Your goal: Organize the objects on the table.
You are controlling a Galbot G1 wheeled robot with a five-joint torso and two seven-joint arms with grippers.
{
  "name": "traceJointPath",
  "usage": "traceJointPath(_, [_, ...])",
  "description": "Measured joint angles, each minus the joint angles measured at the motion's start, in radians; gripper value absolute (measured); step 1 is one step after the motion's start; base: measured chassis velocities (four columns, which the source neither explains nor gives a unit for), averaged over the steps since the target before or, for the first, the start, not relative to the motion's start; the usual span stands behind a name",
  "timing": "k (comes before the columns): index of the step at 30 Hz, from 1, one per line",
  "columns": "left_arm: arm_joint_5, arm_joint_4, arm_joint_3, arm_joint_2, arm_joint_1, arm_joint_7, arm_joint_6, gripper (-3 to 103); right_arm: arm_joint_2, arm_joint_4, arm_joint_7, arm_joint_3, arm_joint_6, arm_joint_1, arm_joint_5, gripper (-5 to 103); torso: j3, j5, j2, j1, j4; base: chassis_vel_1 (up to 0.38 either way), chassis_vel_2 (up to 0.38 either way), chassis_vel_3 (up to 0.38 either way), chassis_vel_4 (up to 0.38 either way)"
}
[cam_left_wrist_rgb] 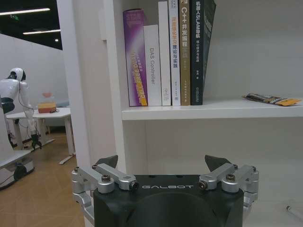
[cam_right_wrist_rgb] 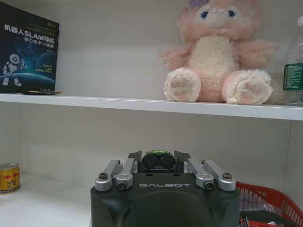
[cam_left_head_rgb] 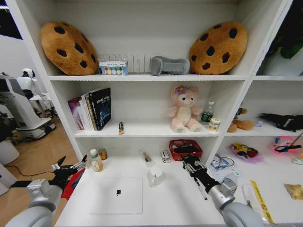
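A silver laptop (cam_left_head_rgb: 117, 194) lies closed on the white table (cam_left_head_rgb: 165, 208), with a white mug (cam_left_head_rgb: 155, 176) just to its right. My right gripper (cam_left_head_rgb: 189, 162) hovers at the front edge of a red basket (cam_left_head_rgb: 185, 149). In the right wrist view it (cam_right_wrist_rgb: 158, 158) is shut on a tiny black and green object. My left gripper (cam_left_head_rgb: 71, 166) hangs open and empty at the table's left end, with its fingers spread wide (cam_left_wrist_rgb: 164, 163). A black pen (cam_left_head_rgb: 201, 190) lies on the table under the right arm.
A small gold can (cam_left_head_rgb: 102, 153) and a green-capped bottle (cam_left_head_rgb: 96, 161) stand at the back left. Books (cam_left_wrist_rgb: 163, 56) and a pink plush (cam_right_wrist_rgb: 215, 52) sit on the shelf above. Glasses and loose clutter (cam_left_head_rgb: 220, 163) lie to the right.
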Motion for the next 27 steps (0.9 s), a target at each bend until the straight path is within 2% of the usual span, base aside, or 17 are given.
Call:
traceJointPath(9, [0.008,-0.002,0.003,-0.001,0.003,0.001,-0.001,100,-0.078,0.032,0.004,-0.007,-0.033,0.082,0.078,37,0.000,0.0000,0.000,0.000,0.0001,0.000,0.000,0.000,0.000])
traceJointPath(12, [0.017,-0.002,0.006,-0.010,0.005,0.001,-0.001,100,-0.147,0.043,0.008,-0.026,-0.058,0.171,0.162,37,0.000,0.0000,0.000,0.000,0.0000,0.000,0.000,0.000,0.000])
traceJointPath(13, [0.017,-0.002,0.006,-0.010,0.005,0.001,-0.001,100,-0.147,0.043,0.008,-0.026,-0.058,0.171,0.162,37,0.000,0.0000,0.000,0.000,0.0000,0.000,0.000,0.000,0.000])
traceJointPath(16, [0.026,-0.002,0.010,-0.015,0.008,0.003,-0.002,100,-0.229,0.046,0.008,-0.050,-0.074,0.260,0.260,37,0.000,-0.0001,0.000,0.000,0.0007,0.000,0.000,0.000,0.000])
traceJointPath(18, [0.026,0.002,0.017,-0.010,0.000,0.003,-0.002,100,-0.249,0.047,0.007,-0.048,-0.079,0.274,0.289,37,0.000,-0.0001,0.000,0.000,0.0010,0.000,0.000,0.000,0.000])
traceJointPath(20, [0.027,0.018,0.042,0.016,-0.031,0.003,-0.002,100,-0.283,0.049,0.006,-0.024,-0.087,0.292,0.342,37,0.000,-0.0001,0.000,0.000,-0.0008,0.000,0.000,0.000,0.000])
traceJointPath(23, [0.034,0.023,0.048,0.017,-0.028,0.009,-0.002,100,-0.303,0.042,0.008,-0.018,-0.091,0.311,0.374,37,0.000,-0.0002,0.000,0.000,-0.0010,0.000,0.000,0.000,0.000])
traceJointPath(25, [0.043,0.025,0.049,0.015,-0.018,0.014,-0.004,100,-0.313,0.032,0.007,-0.016,-0.094,0.327,0.401,37,0.000,-0.0001,0.000,0.000,0.0005,0.000,0.000,0.000,0.000])
traceJointPath(27, [0.045,0.025,0.049,0.016,-0.015,0.016,-0.004,100,-0.314,0.027,0.007,-0.015,-0.095,0.334,0.407,37,0.000,-0.0001,0.000,0.000,0.0006,0.000,0.000,0.000,0.000])
